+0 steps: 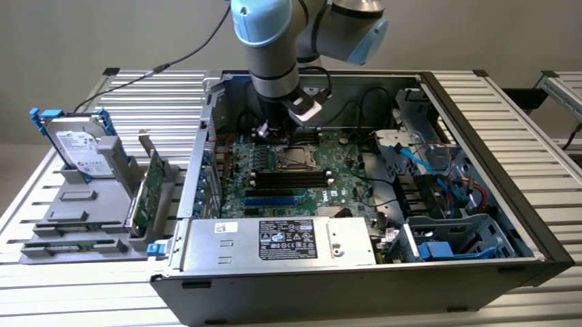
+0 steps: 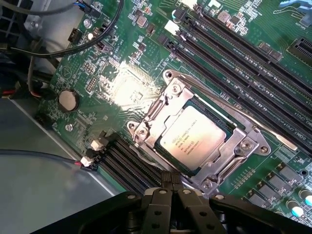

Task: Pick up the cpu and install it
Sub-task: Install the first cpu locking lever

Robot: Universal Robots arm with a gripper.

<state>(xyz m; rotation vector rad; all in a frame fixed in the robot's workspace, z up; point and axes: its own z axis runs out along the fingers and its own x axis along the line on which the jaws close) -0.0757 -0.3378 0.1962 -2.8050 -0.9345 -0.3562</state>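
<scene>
The robot arm (image 1: pixel 272 61) reaches down from the far side of the scene, its blue-capped joints bent above the wrist, which points steeply downward. The gripper (image 2: pixel 170 183) hangs low with its black fingers (image 2: pixel 163 179) pressed together, holding nothing.

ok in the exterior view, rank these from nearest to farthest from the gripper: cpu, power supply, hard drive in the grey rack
1. The cpu, seated in its motherboard socket just below the shut gripper.
2. The power supply, along the case's near edge, past the memory slots.
3. The hard drive, standing in the grey rack outside the case, at the exterior view's left.
</scene>
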